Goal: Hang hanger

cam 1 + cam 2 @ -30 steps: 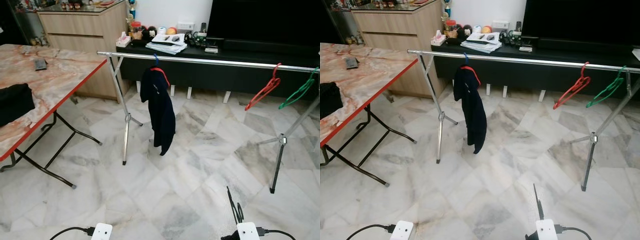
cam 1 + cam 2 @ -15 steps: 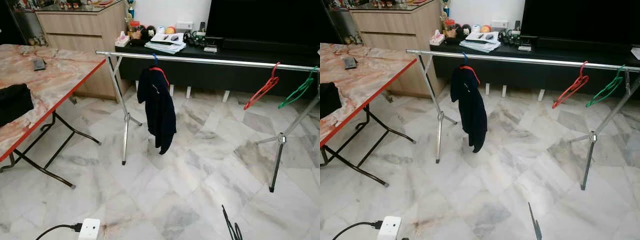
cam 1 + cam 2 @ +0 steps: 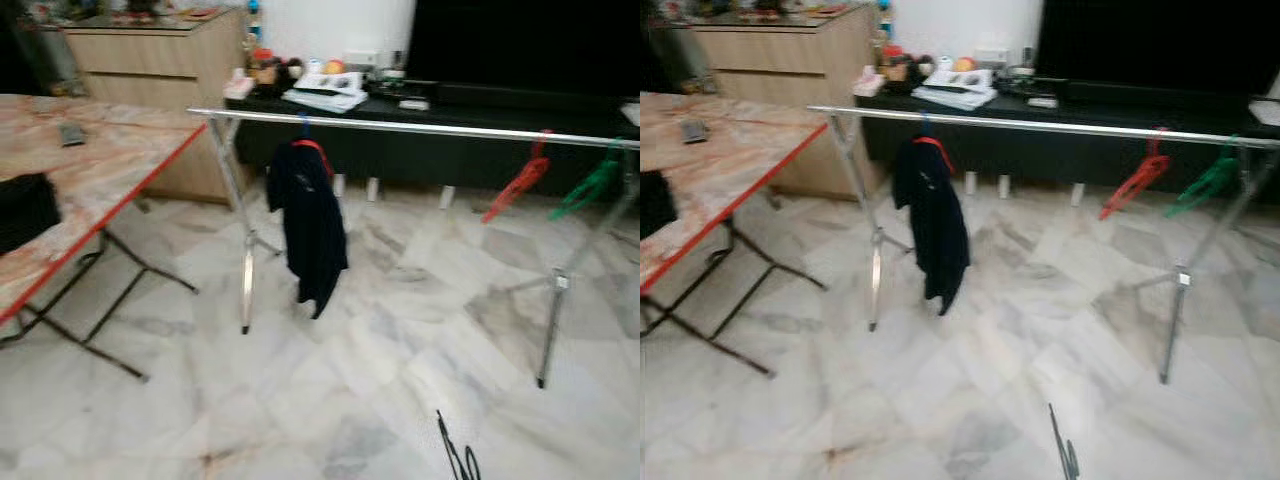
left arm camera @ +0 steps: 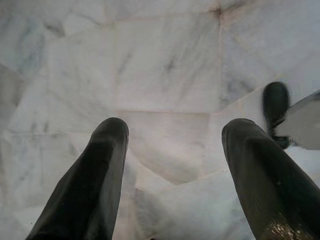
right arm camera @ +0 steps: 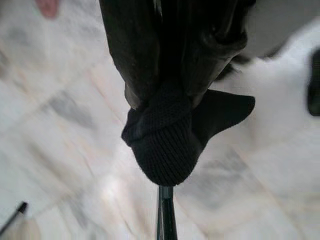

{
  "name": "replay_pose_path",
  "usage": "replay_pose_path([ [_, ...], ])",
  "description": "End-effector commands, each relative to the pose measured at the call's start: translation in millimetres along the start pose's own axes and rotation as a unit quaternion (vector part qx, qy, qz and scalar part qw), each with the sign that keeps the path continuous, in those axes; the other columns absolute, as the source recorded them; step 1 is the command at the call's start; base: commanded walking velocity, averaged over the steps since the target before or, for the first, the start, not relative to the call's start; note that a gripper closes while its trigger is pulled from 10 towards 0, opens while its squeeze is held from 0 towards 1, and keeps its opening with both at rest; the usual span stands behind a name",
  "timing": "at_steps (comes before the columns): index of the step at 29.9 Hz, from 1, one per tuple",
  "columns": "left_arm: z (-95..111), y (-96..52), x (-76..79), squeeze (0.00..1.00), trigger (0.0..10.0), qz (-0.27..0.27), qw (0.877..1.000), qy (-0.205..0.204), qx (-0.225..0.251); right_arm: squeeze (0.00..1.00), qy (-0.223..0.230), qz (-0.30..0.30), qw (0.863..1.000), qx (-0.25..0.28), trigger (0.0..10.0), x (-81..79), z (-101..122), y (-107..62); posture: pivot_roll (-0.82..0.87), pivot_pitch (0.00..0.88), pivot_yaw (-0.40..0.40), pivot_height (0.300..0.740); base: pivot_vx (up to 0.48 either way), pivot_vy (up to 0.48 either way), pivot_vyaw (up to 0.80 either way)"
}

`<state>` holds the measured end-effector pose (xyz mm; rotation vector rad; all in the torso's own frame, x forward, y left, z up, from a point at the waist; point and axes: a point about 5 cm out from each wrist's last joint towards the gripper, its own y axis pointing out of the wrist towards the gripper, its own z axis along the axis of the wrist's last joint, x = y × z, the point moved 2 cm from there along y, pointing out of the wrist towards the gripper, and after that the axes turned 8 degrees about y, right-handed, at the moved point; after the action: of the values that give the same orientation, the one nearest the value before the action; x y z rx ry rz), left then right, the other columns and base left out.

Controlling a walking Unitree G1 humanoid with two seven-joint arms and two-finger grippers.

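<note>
Head views, blurred: a steel rail [image 3: 420, 128] runs across the room on folding legs. A dark jacket [image 3: 310, 235] hangs from it near the left end; a red hanger [image 3: 515, 188] and a green hanger [image 3: 590, 188] hang near the right end, close to each other. At the left stands a marble-patterned tabletop [image 3: 90, 170] with a dark bundle [image 3: 25, 210] on it. At the bottom edge a thin black wire hook [image 3: 455, 460] pokes up; I judge it to be the top of the hanger the robot carries.

Left wrist view: the left pincer [image 4: 172, 165] is released, its two fingers wide apart with nothing between them, over the marble floor [image 4: 165, 65].

Right wrist view: the right pincer [image 5: 167, 107] is clenched on dark knitted cloth [image 5: 167, 145], with a thin dark hanger rod [image 5: 165, 215] showing just past the cloth. So the task's hanger appears to be in this pincer, dressed with a garment.

By my reading the hanger is light and stiff but thin, and the cloth is soft and can slip or sway, so the hold should stay near the neck, leaving the hook free to drop over the rail between the jacket and the red hanger.
</note>
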<state>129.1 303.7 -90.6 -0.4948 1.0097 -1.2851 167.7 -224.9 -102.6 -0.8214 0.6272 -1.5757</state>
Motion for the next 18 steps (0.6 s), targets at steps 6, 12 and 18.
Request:
replay_pose_path([
  [6,5,1.0,9.9,0.00,10.0,-0.018,1.000,-0.008,0.018,0.00,0.023,-0.002,1.000,-0.008,0.0,1.5,-4,-0.9,0.07,0.000,0.004,0.740,0.000,0.000,0.00],
  [12,22,4.9,16.9,0.00,10.0,-0.030,0.999,-0.006,0.044,0.00,0.030,-0.004,1.000,-0.007,0.0,1.9,-3,-0.7,0.07,0.000,-0.001,0.740,0.000,0.000,0.00],
  [18,36,8.2,21.0,0.00,10.0,-0.036,0.998,-0.007,0.059,0.00,0.035,-0.006,0.999,-0.006,0.0,1.6,-3,-0.7,0.06,0.000,0.006,0.740,0.000,0.000,0.00],
])
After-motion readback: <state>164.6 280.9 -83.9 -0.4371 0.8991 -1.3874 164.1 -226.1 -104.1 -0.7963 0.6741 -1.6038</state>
